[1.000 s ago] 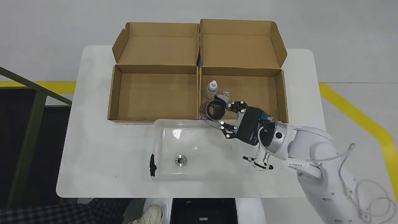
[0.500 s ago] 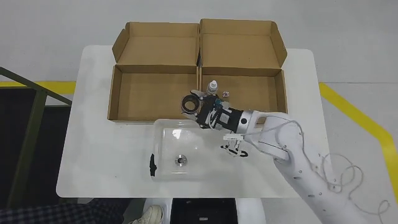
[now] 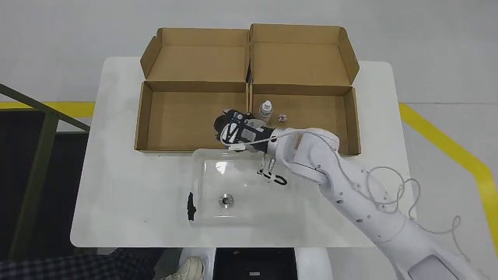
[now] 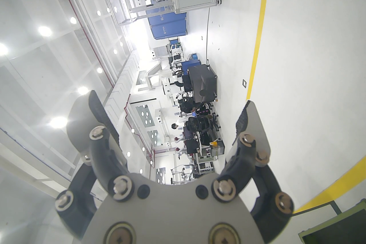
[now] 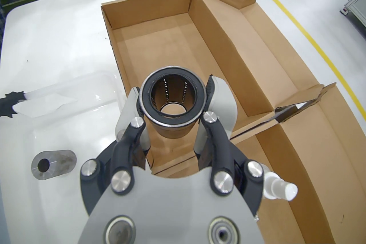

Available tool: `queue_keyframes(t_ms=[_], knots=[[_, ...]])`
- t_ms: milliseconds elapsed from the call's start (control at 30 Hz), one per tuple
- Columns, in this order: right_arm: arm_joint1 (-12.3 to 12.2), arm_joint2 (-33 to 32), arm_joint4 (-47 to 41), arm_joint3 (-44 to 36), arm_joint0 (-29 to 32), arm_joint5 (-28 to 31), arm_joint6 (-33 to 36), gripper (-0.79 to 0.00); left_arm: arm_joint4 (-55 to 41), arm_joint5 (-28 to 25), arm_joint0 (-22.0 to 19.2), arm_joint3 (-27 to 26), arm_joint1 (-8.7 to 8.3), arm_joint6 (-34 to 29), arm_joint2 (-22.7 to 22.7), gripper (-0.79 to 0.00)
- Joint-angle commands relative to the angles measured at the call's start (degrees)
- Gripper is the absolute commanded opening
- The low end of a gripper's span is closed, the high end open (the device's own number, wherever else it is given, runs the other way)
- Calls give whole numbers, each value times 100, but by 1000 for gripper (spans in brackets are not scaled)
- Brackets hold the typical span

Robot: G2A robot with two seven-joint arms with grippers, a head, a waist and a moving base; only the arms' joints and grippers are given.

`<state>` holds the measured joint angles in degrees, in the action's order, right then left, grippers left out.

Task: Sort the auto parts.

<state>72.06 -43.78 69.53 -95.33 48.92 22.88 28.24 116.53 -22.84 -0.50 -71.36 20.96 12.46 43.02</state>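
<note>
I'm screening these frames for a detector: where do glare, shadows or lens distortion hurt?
Left wrist view: ceiling lamps flare, a blown-out patch washes the room beyond the left gripper, the wide lens bows the yellow floor line. Right wrist view: even light on the bearing in the right gripper; the clear tray shows by faint reflections. Top view: flat light, mild shadows inside the cardboard boxes.

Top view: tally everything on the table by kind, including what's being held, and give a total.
Cardboard boxes: 2
Clear tray: 1
Linear bearing, in the right end effector: 1
Metal sleeve, in the tray: 1
Spray bottle, in one box: 1
Black piece at the tray's edge: 1
Small pale item beside the bottle, kind unclear: 1
Total: 8
</note>
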Motion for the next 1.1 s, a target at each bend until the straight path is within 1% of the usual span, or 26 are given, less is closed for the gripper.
queue_keyframes(t_ms=[0,167,400,633,667,867,1067], knots=[[39,59,-1,91,-74,-52,98,-785,0,0,0,0,0,0,0,0],[128,192,-44,299,-230,-87,397,-785,0,0,0,0,0,0,0,0],[252,357,-84,619,-415,-106,636,-785,0,0,0,0,0,0,0,0],[359,458,-131,897,-552,-84,748,-677,0,0,0,0,0,0,0,0],[371,465,-128,918,-564,-77,758,-653,0,0,0,0,0,0,0,0],[415,450,-125,1021,-589,-35,841,-560,0,0,0,0,0,0,0,0],[447,426,-118,1082,-583,26,907,-489,0,0,0,0,0,0,0,0]])
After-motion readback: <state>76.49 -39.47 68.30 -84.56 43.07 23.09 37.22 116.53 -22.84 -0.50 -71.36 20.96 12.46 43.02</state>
